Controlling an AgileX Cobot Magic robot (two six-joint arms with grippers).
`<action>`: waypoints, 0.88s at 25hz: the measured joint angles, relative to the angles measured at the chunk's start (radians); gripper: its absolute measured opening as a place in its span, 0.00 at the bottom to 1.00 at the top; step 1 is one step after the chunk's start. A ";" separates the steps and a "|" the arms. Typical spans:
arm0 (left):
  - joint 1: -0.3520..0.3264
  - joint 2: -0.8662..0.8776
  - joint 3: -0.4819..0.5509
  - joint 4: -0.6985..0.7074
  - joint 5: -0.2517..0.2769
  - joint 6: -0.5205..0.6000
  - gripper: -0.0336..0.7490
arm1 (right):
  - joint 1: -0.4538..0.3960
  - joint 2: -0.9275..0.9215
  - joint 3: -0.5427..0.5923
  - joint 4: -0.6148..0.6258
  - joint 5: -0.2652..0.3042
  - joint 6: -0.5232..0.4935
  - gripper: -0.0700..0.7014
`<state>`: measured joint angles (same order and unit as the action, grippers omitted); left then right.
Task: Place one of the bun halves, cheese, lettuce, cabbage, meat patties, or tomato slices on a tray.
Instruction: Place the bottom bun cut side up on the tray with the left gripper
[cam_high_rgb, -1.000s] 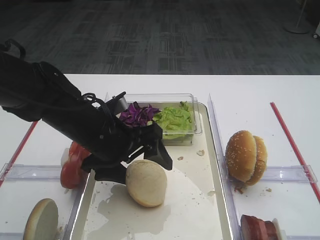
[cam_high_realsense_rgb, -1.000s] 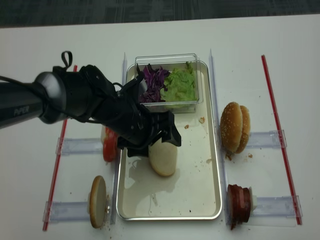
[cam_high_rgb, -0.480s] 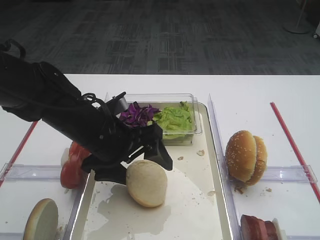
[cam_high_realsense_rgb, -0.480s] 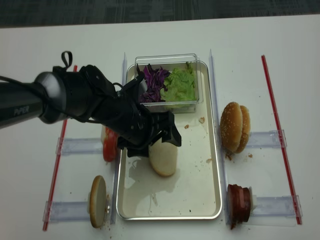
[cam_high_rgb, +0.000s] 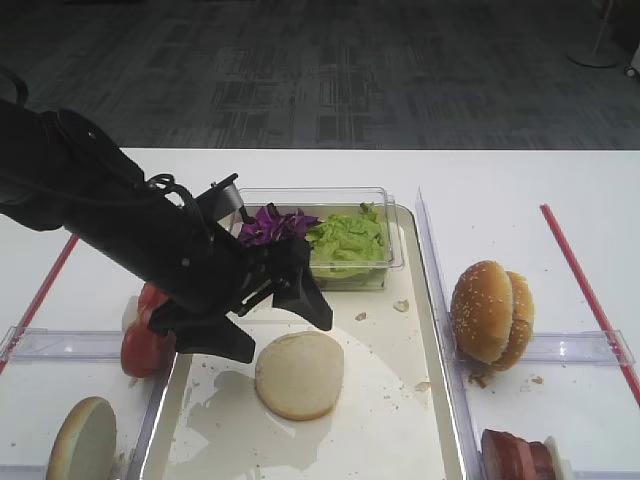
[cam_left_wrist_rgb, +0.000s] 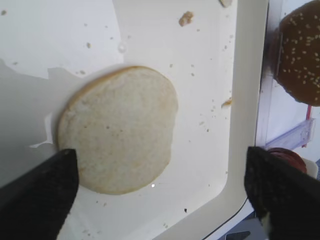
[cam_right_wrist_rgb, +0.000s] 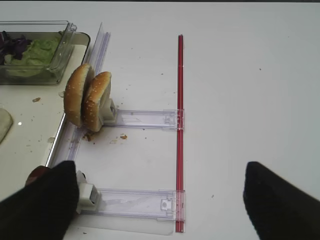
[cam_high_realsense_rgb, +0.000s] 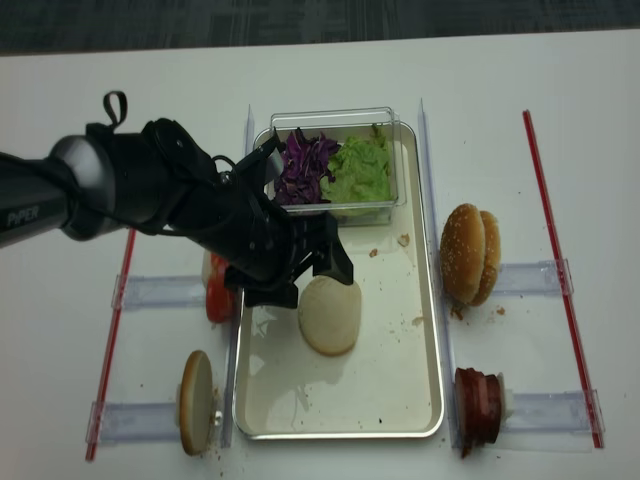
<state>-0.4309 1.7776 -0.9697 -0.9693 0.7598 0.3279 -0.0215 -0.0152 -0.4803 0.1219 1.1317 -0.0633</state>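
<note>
High view, bun: We see one of the bun halves (cam_high_rgb: 298, 374) lying flat on the tray (cam_high_rgb: 425, 420). A moment ago it was tipped up on its edge between the left fingers; now it is down and free.
High view, left fingers: The left gripper (cam_high_rgb: 268, 318) hangs just above and behind the bun. Its fingers (cam_high_rgb: 308, 299) are spread wide and hold nothing.
High view, other food: The lettuce (cam_high_rgb: 347, 238) and the cabbage (cam_high_rgb: 270, 226) sit in the clear tub (cam_high_rgb: 395, 245) at the back of the tray. The tomato slices (cam_high_rgb: 146, 330) are left of the tray, and a second flat bun (cam_high_rgb: 82, 440) stands at the near left. The sesame buns (cam_high_rgb: 491, 313) and the meat patties (cam_high_rgb: 520, 455) are on the right.
Right wrist view: The right fingers (cam_right_wrist_rgb: 42, 202) show as two dark shapes far apart at the bottom, wide open and empty, above the white surface (cam_right_wrist_rgb: 240, 75). They are well away from the tray.
Left wrist view: We look straight down on the bun, flat on the tray floor. The dark finger tips sit out at both sides and do not touch it.
Top view: The bun rests near the middle of the tray, and the left arm (cam_high_realsense_rgb: 120, 195) reaches in from the left.
What it means: We think the bun is now placed, so this step looks done. The arm only needs to pull back.
</note>
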 joint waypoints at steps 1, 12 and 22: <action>0.000 0.000 0.000 0.001 0.004 0.000 0.83 | 0.000 0.000 0.000 0.000 0.000 0.000 0.97; 0.000 -0.016 0.000 0.005 0.027 -0.002 0.83 | 0.000 0.000 0.000 0.000 0.000 0.000 0.97; 0.000 -0.151 -0.139 0.189 0.114 -0.166 0.83 | 0.000 0.000 0.000 0.000 0.000 0.000 0.97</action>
<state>-0.4309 1.6267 -1.1084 -0.7804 0.8737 0.1622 -0.0215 -0.0152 -0.4803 0.1219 1.1317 -0.0633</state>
